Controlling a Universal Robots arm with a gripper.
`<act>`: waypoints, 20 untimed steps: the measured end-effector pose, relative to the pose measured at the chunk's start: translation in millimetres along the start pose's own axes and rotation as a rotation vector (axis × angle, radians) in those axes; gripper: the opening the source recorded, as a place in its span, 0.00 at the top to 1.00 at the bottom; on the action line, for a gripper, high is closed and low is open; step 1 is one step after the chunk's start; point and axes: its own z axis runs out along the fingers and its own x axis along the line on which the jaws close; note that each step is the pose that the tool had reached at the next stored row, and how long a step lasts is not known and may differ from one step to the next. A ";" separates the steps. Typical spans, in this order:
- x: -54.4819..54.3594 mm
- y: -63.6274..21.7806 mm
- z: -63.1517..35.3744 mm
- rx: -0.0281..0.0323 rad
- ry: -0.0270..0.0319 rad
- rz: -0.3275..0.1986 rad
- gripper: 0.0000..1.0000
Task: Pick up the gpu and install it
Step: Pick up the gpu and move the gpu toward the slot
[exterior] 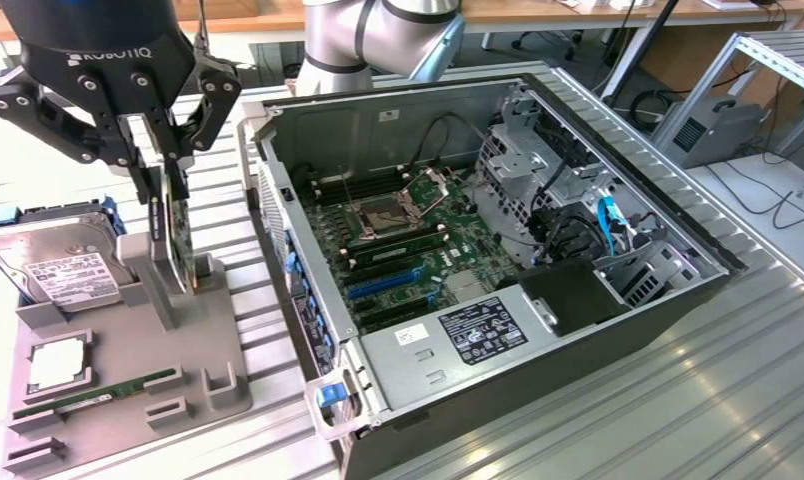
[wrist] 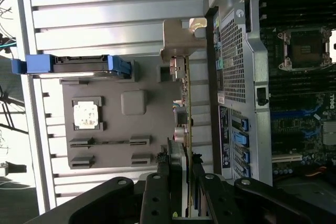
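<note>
Gripper [exterior: 159, 170]: black two-finger unit, pointing straight down at the exterior view's left. Jaws stand part-way closed and clamp the top edge of the gpu [exterior: 178, 240], one finger against each face.
Fingers [wrist: 156, 192]: black and jointed, seen from behind in the wrist view, flanking the card's dark body.
gpu: thin dark card standing upright on its long edge in the holder, between the hard drive and the computer case. It shows edge-on in the wrist view, with its silver bracket [wrist: 177, 38] at the end away from the fingers. Its lower edge sits among the holder's posts; whether it has left its slot cannot be told.
Holder [exterior: 135, 400]: grey moulded fixture with posts and pockets, lying on the table just beside the computer case.
Hard drive [exterior: 58, 265]: boxy, silver, with a white label and blue side rails. It rests at one end of the holder, to the exterior view's left of the card.
Processor chip [exterior: 58, 365]: square with a silver lid, flat in a pocket of the holder.
Memory stick [exterior: 95, 395]: narrow and green, set on edge in the holder near the processor chip.
Computer case [exterior: 375, 125]: tower lying on its side with the interior exposed, at the exterior view's centre.
Motherboard [exterior: 416, 255]: green board on the case floor, carrying a metal-framed processor socket [exterior: 382, 212] and blue expansion slots [exterior: 375, 285].
Robot arm [exterior: 375, 40]: grey joints rising behind the case.
Table [exterior: 642, 400]: ribbed aluminium surface under the holder and the case.
</note>
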 end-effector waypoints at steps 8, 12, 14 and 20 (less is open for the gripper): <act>-0.1 0.0 -4.0 0.0000 0.0000 0.000 0.73; -0.2 0.0 -5.8 0.0000 0.0000 0.000 0.73; -0.2 -0.1 -7.2 0.0000 0.0000 0.000 0.73; -0.3 -0.1 -9.9 0.0000 0.0001 0.000 0.73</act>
